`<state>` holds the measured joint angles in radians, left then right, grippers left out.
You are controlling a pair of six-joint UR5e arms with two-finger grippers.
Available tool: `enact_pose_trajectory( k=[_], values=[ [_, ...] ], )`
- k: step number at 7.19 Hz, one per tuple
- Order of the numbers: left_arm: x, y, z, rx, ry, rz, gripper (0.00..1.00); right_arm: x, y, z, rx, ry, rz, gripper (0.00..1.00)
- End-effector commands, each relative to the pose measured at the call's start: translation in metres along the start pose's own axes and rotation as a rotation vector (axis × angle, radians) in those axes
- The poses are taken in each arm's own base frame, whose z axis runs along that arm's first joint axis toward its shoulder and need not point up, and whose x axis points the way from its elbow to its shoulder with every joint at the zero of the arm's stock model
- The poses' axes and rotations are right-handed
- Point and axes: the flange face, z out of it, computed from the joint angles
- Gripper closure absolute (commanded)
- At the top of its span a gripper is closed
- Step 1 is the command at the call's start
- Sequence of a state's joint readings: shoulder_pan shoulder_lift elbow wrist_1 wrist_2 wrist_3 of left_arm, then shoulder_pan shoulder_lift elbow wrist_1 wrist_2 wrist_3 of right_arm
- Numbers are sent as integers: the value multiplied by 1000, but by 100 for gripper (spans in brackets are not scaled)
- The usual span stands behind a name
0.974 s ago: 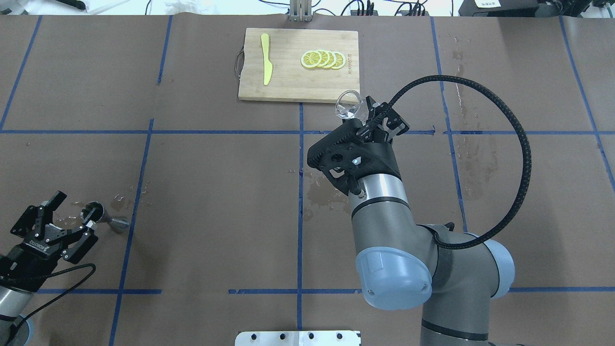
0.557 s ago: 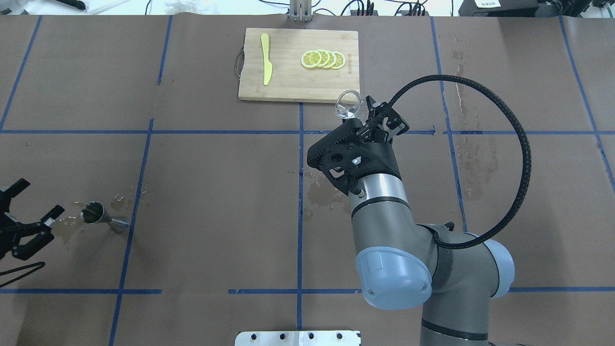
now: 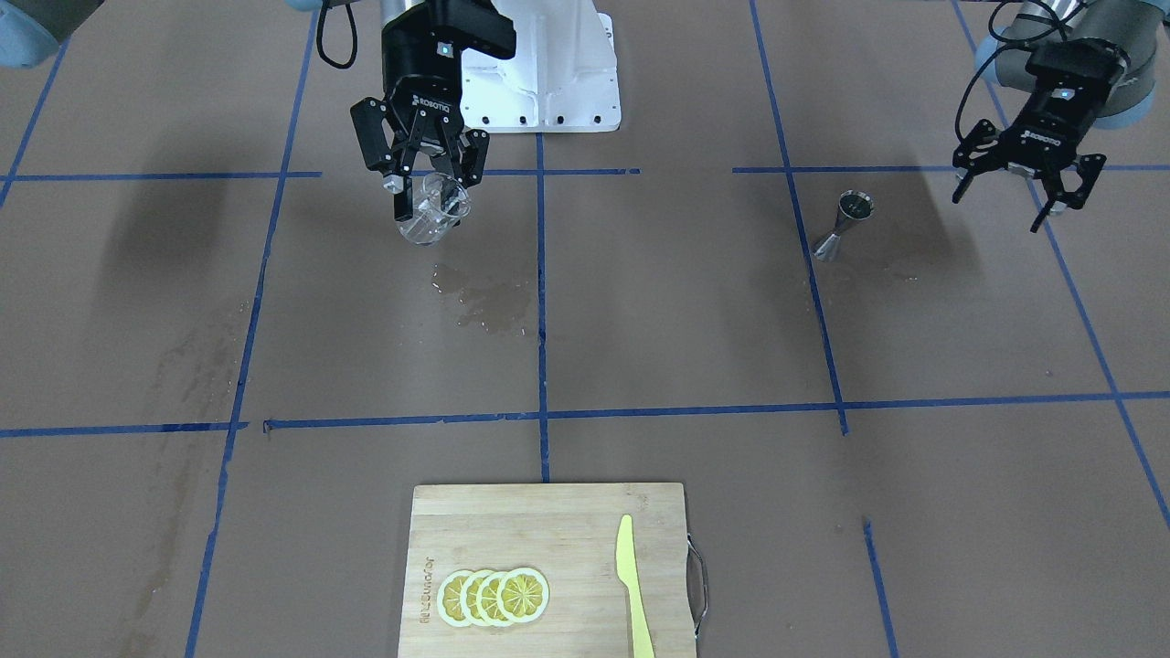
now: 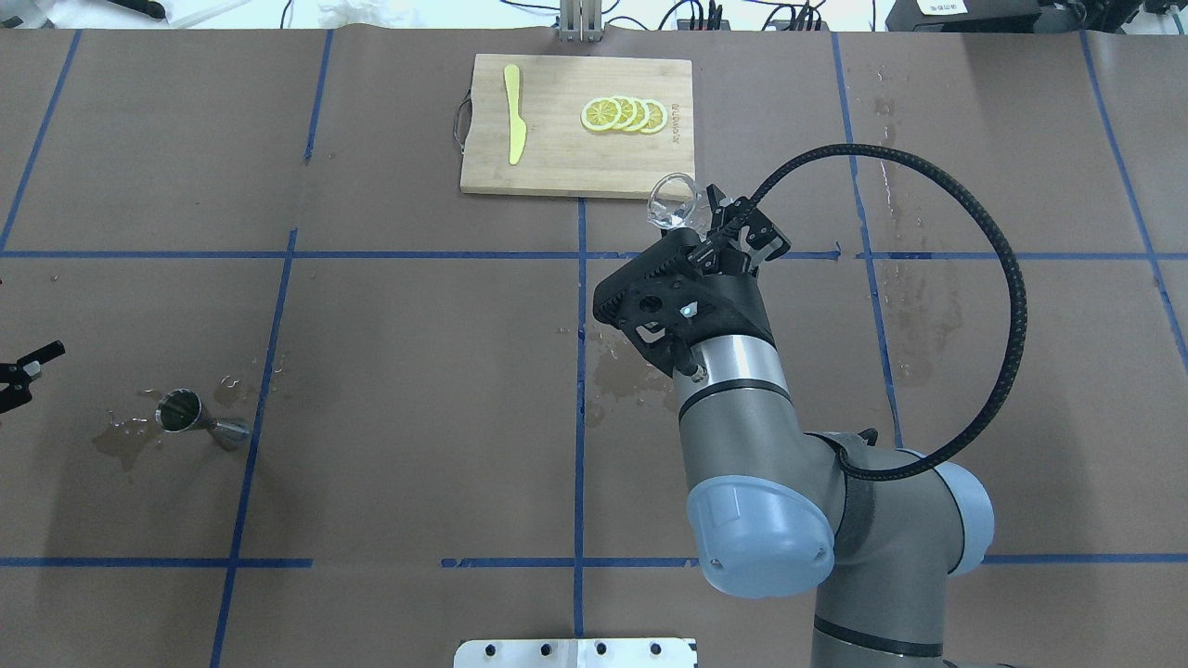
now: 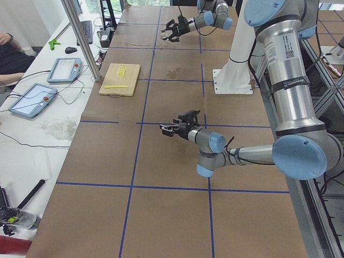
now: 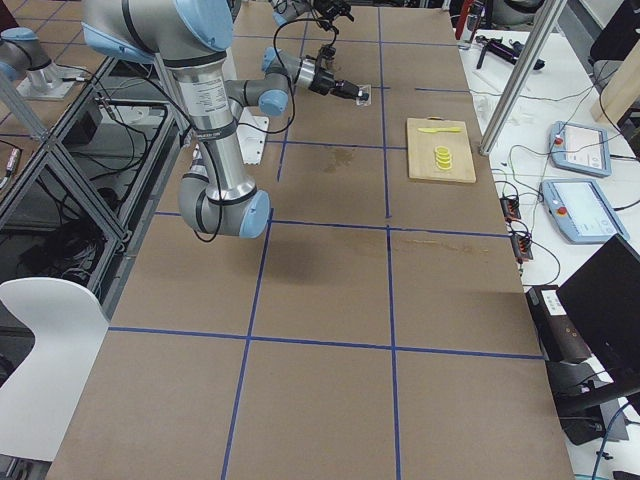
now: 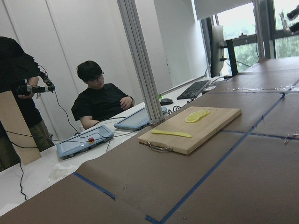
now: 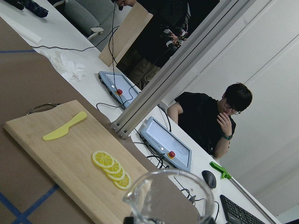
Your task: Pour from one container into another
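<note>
Logged glass cup point(image 3: 426, 219) clamped aloft in right gripper point(image 3: 430, 197), jigger point(image 3: 843, 224) standing well apart, near spread, empty left gripper point(image 3: 1019, 196); judged pre-pour carry — must bring lip over jigger, then tilt.

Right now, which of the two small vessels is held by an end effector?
The clear glass cup, gripped in the right end effector; the steel jigger stands alone on the table, untouched.

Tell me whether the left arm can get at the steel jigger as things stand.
Probably yes. The left hand is open and empty, off to one side of the upright jigger, and nothing stands between them.
</note>
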<state>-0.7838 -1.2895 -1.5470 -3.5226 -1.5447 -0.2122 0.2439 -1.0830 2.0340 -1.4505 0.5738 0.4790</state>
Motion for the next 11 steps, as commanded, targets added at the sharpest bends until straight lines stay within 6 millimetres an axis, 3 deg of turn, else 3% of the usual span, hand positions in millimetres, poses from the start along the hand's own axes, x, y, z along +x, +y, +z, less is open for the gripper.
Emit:
enact_pose_trajectory(
  k=[1, 2, 3, 4, 5, 6, 7, 8, 9, 10, 11],
  values=[
    [-62, -17, 25, -213, 1, 38, 1, 0, 0, 0, 1, 0, 2, 100],
    [-83, -19, 33, -323, -11, 8, 2, -1, 0, -1, 0, -2, 0, 100],
    [-100, -34, 44, -420, -26, 17, 4, 0, 0, 0, 1, 0, 2, 100],
    [-143, -60, 53, -533, -23, 102, 4, -1, 0, -1, 0, -2, 8, 100],
    [-202, -99, 60, -616, -41, 151, 1, -1, 1, 0, -1, -1, 8, 100],
    [-233, -100, 46, -703, -65, 160, 1, 0, 0, 0, 0, 0, 11, 100],
    [-250, -103, 49, -793, -80, 109, 1, 0, 0, 0, 0, 0, 10, 100],
    [-277, -120, 37, -809, -132, 71, 0, -1, 1, 0, -1, -1, 8, 100],
    [-275, -77, 20, -876, -128, 7, 0, -1, 0, 0, 0, -1, 9, 100],
    [-291, -29, 26, -968, -117, -67, 0, -1, 1, 0, 0, -1, 17, 100],
    [-295, -20, 23, -989, -120, -90, 0, -1, 1, 0, -1, -3, 17, 100]
  ],
)
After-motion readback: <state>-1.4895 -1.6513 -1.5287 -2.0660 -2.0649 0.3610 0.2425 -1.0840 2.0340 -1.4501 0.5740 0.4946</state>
